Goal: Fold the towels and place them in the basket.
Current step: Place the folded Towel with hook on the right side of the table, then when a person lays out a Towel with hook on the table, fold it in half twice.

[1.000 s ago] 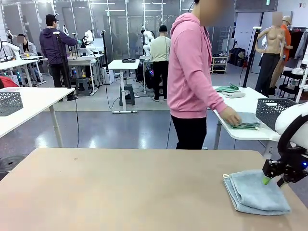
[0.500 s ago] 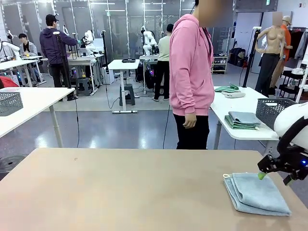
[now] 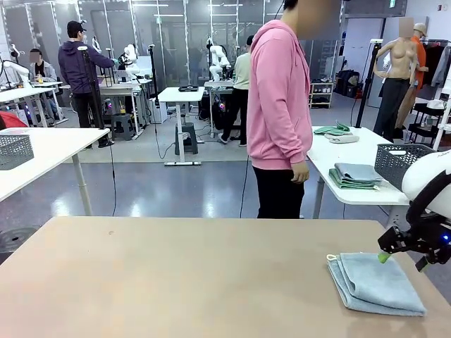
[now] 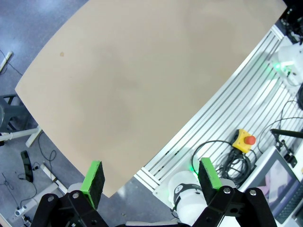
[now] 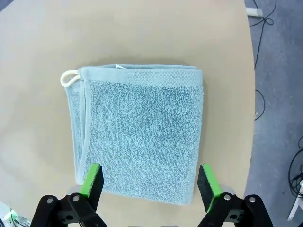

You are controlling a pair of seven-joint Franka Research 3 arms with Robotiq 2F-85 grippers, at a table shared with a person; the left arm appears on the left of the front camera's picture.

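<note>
Light blue towel (image 5: 139, 132) lay folded flat near the right end of the table (image 3: 176, 274), its white loop at the far-left corner. Right gripper (image 5: 150, 178) hovered over the towel's right side, jaws spread wide, holding nothing. Left gripper (image 4: 151, 176) hung above the table's bare edge, likewise spread and empty. Person (image 3: 280, 105) stood beyond the far side.
</note>
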